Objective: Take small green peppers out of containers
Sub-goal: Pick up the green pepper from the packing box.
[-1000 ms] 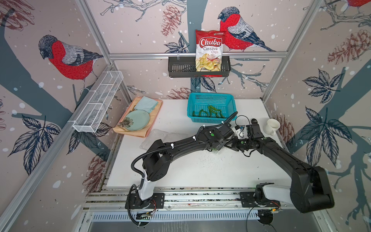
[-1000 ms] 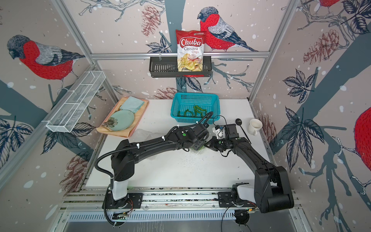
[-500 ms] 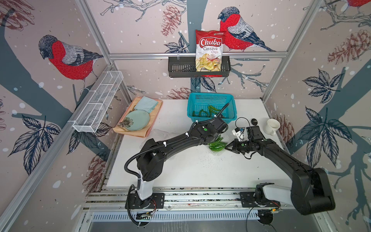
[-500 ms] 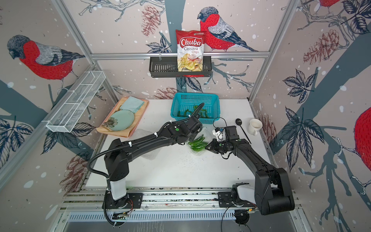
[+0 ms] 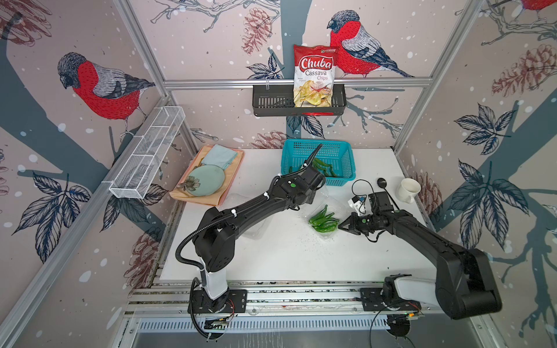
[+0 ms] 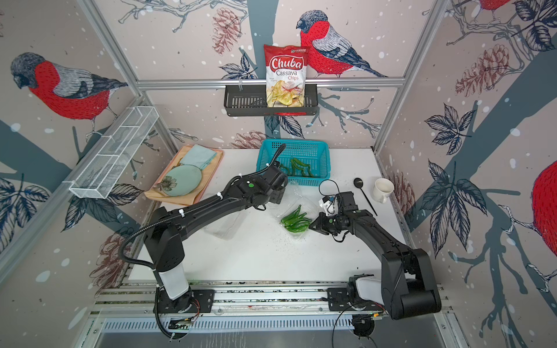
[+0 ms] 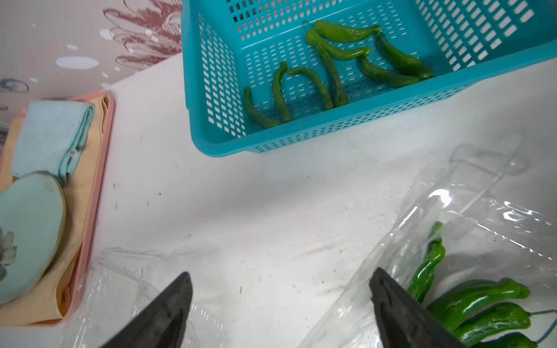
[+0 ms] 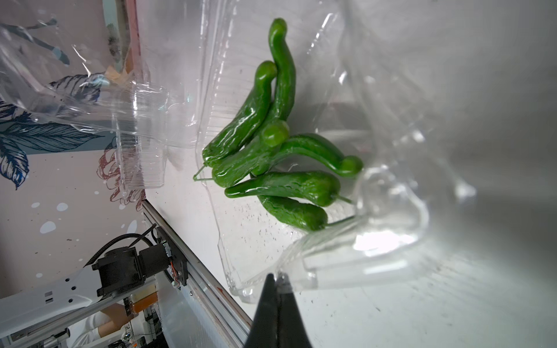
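Where the peppers lie: half a dozen or so glossy green peppers (image 5: 324,219) are piled in the open clear container (image 8: 250,256), right of the table's (image 5: 286,250) middle, with thin stems poking towards its rim.
Container lid: thrown open on the far side and lying as crumpled clear film between the pile and the basket (image 5: 337,180).
Right gripper: the right gripper (image 8: 275,280) sits low at the container's right edge, just beside the pile. Its fingers are pressed together on the thin plastic lip.
Left gripper: the left gripper (image 7: 278,274) is spread wide and holds nothing. It hovers over bare table near the basket.
Empty container: the empty container (image 6: 223,229) lies left of the pile, well apart from it and partly under the left arm.
Basket: turquoise and perforated, it stands at the far middle of the table. Several other peppers (image 7: 331,69) are scattered on its floor.
Far left: an orange tray (image 5: 232,174) carries a pale green plate (image 5: 208,180) and a folded cloth (image 5: 218,155).
Far right: a white mug (image 5: 408,190) stands with a black spoon (image 5: 382,182) just left of it.
Far wall: a chips bag (image 5: 315,75) stands in a black rack (image 5: 271,102).
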